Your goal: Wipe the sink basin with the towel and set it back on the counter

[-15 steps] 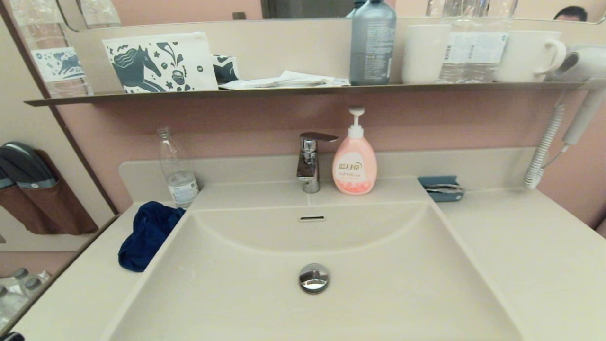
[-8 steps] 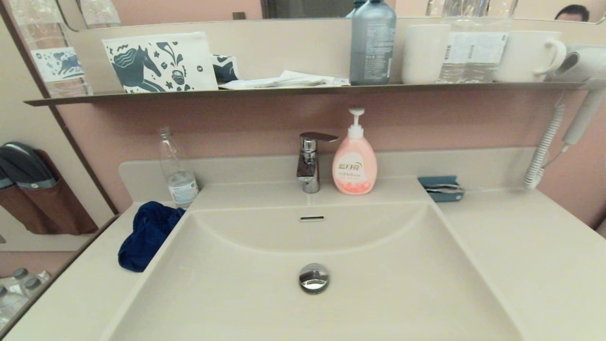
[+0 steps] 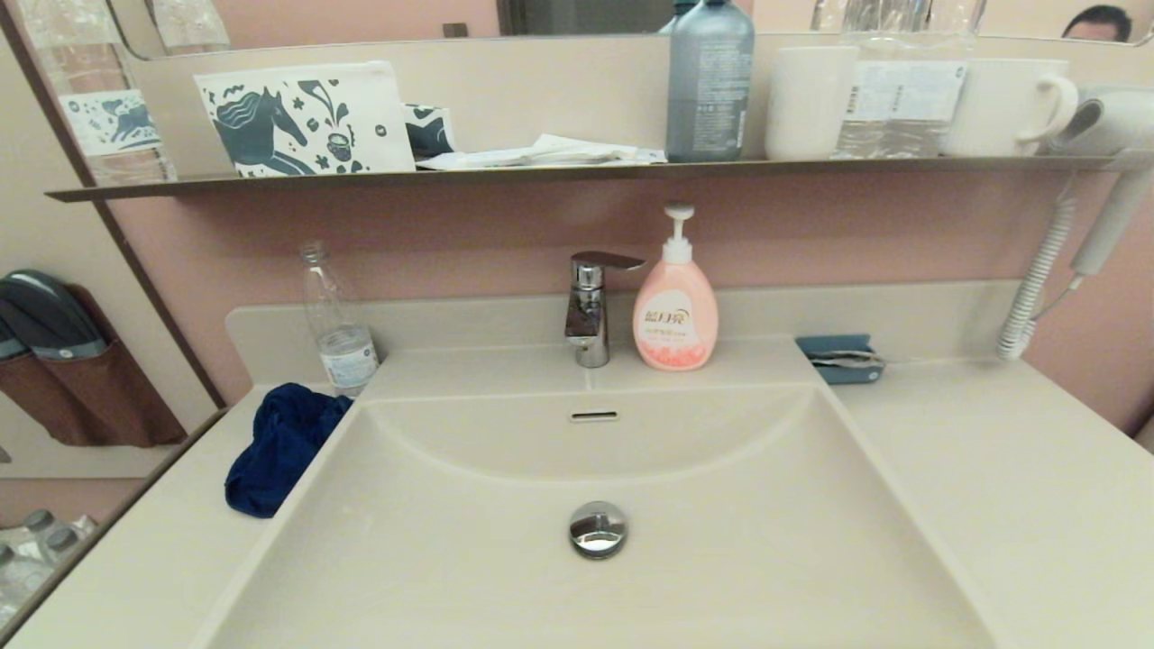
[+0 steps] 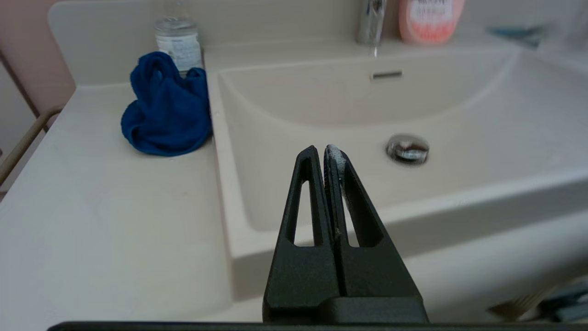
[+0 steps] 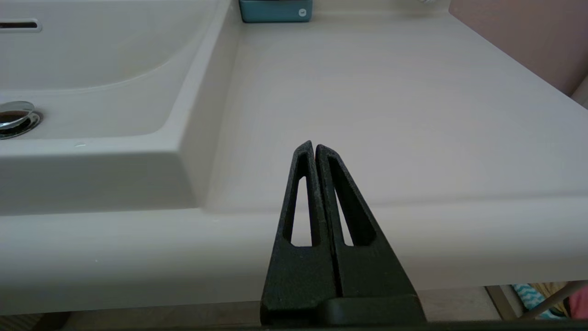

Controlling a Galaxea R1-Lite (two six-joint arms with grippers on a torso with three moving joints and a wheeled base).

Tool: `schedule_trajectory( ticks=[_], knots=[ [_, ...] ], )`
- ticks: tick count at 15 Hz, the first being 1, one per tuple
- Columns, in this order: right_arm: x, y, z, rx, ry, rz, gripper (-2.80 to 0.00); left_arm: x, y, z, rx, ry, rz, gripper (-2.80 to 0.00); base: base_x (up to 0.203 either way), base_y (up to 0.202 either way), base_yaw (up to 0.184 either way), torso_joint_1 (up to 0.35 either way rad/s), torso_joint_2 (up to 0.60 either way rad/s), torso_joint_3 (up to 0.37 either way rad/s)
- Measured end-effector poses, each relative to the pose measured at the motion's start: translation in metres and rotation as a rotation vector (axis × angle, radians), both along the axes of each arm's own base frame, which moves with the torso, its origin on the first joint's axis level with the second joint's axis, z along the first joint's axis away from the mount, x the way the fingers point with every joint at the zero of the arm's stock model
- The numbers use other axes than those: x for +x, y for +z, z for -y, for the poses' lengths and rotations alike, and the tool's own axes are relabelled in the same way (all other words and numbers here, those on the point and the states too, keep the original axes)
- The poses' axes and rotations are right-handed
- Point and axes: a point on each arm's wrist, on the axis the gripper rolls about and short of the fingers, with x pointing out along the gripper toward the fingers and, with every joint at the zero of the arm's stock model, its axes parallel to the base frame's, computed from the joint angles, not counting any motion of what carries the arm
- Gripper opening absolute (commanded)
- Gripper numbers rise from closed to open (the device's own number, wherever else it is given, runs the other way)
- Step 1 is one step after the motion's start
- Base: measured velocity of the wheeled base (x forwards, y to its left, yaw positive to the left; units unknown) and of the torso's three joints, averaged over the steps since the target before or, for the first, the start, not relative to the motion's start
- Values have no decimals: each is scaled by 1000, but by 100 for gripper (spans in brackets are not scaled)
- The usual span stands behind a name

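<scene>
On the counter (image 3: 162,559) at about 9 o'clock of the sink basin (image 3: 469,559), the blue towel (image 3: 281,448) sits bunched against the rim, nobody gripping it, so likely set back down after wiping. Left gripper (image 4: 325,154) is pinched closed and empty, low at the basin's 6 o'clock front edge; right gripper (image 5: 314,148) also closed, empty, parked before the bare counter. Water bottle (image 3: 337,324) touches the towel at 12 o'clock; faucet (image 3: 590,306), soap pump (image 3: 675,306) well clear, nothing blocking.

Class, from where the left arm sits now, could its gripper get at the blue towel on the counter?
Probably yes: only bare counter lies between the shut left gripper and the towel; it must open first.
</scene>
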Motion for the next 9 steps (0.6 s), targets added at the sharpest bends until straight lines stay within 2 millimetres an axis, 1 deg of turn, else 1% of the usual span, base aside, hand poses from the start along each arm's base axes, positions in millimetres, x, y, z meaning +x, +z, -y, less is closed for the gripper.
schedule_trajectory(
  ticks=[2,5,9],
  knots=[
    [0,0,0,0,0,0,-280,2,-9,0,50,-4,-11,-280,0,0,0,0,0,0],
    [0,0,0,0,0,0,-280,2,-18,0,50,-2,-5,-280,0,0,0,0,0,0],
    [0,0,0,0,0,0,-280,6,-23,-1,16,20,51,-280,0,0,0,0,0,0]
  ],
)
